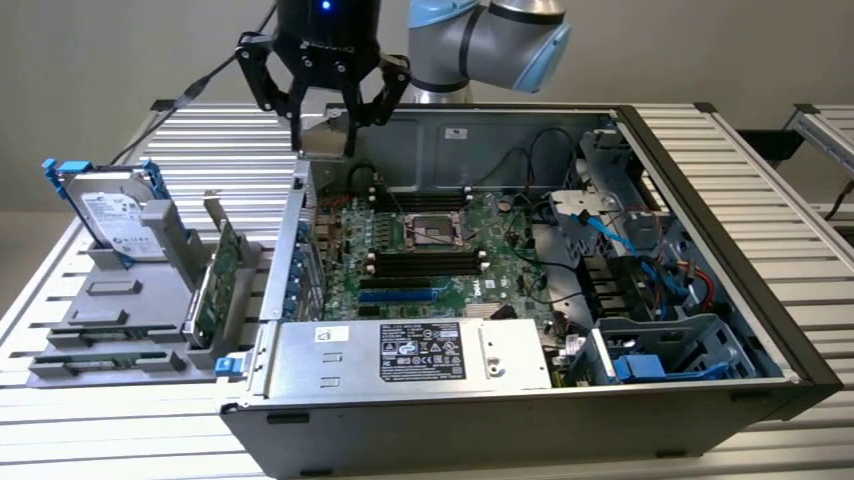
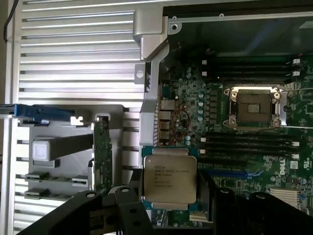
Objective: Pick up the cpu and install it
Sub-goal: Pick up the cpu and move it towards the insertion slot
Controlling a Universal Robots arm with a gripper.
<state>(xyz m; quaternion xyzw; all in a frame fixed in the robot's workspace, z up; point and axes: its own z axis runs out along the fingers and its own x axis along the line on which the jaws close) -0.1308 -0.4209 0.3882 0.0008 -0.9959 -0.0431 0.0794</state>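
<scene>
Currently held: the cpu (image 2: 168, 178), clamped by its opposite edges between the fingers of the gripper (image 1: 327, 138). The printed metal lid faces the wrist camera. The gripper hangs high over the rear corner of the open computer case (image 1: 787, 350), on the exterior view's left, and the chip is clear of everything below.

Destination: the socket (image 2: 254, 107) on the motherboard. It is bare, with its contacts exposed, and well apart from the chip.

Risks, as judged:
- The hold is on the edges alone, so a jolt could tilt the chip or drop it onto the board.
- A chip set down skewed or turned the wrong way would probably bend the socket contacts.
- A descent close to the case side wall (image 1: 287, 250) could catch a finger on the metal.

Surroundings:
- Memory slots (image 1: 424, 262) lie just beside the socket.
- Cables (image 1: 607, 225) hang near it, on the exterior view's right.
- The power supply (image 1: 407, 355) sits along the near edge.
- Outside the case, a hard drive (image 1: 118, 215) and an expansion card (image 1: 214, 285) stand upright in a grey fixture (image 1: 100, 345).
</scene>
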